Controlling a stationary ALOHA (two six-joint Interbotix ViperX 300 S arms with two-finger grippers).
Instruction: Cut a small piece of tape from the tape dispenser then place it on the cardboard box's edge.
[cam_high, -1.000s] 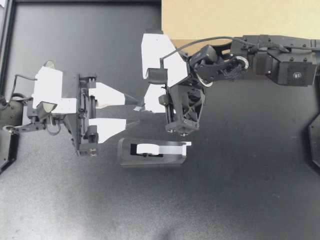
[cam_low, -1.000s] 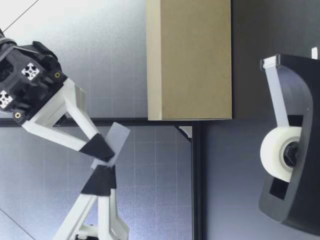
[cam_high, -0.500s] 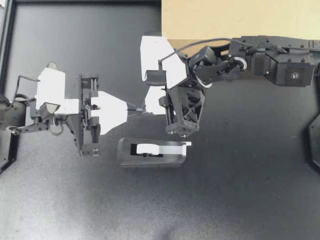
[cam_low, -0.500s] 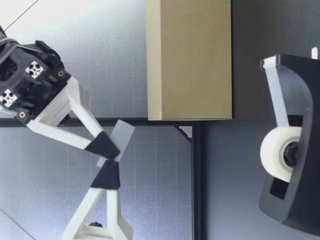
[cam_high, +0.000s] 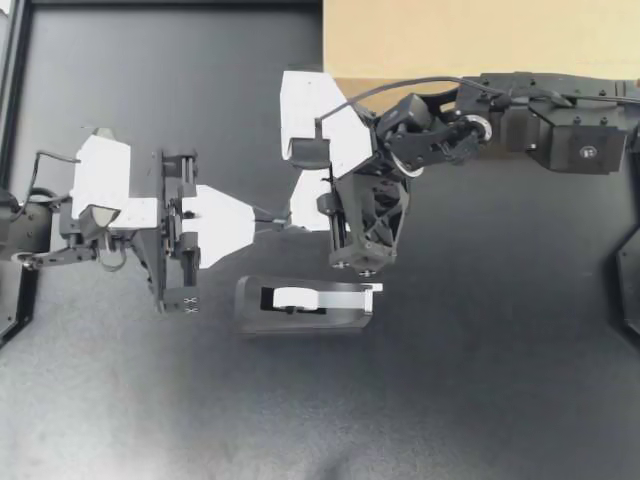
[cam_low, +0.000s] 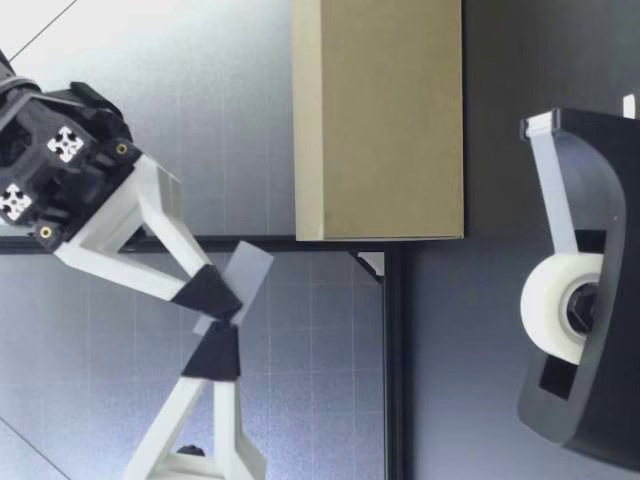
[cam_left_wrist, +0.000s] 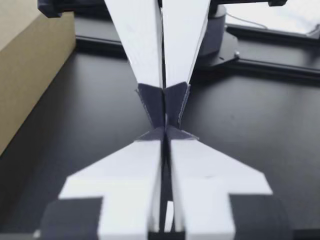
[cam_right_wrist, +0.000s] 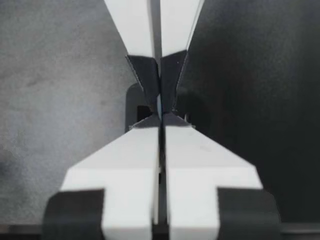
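Two pincers meet tip to tip above the bench (cam_high: 480, 390): my left pincer (cam_high: 268, 218) reaches in from its own side and my right pincer (cam_high: 291, 215) from the other; both are raised clear of the surface, over the gap between the cardboard box (cam_high: 470, 40) and the tape dispenser (cam_high: 305, 304).

Left pincer: fingers drawn narrow, pads pressed together; right pincer: the same; each pair is closed on the cut piece of tape (cam_low: 248, 278), which sits where the four pads meet.

Seen from bench height, the piece is a short grey strip; one end is pinched at the tips; the free end slants downward in open air, touching neither box nor bench. In both wrist views it shows only edge-on, as a thin pale line between the dark pads (cam_right_wrist: 150, 82).

Tape dispenser: on the bench, near the pincers on the side away from the box, touching neither; its white roll (cam_low: 556, 305) sits in the black body; a band of tape (cam_low: 550, 185) runs up from the roll to the cutter.

Cardboard box: at the far edge of the bench, on my right arm's side.
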